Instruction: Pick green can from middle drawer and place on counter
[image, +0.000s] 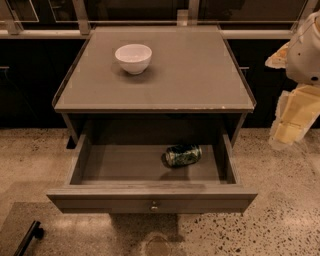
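The green can (183, 155) lies on its side inside the open middle drawer (150, 199), right of centre and near the back. The drawer is pulled out, and its front panel has a small round knob (154, 205). The counter (190, 75) is the flat grey-brown cabinet top above it. My gripper (288, 125) hangs at the right edge of the view, on the pale arm beside the cabinet. It is well above counter height, to the right of the drawer, and well apart from the can.
A white bowl (133, 58) stands on the counter at the back left. Dark cabinets and a rail run behind the counter. The floor is speckled stone. A black bar (27, 239) lies at the bottom left.
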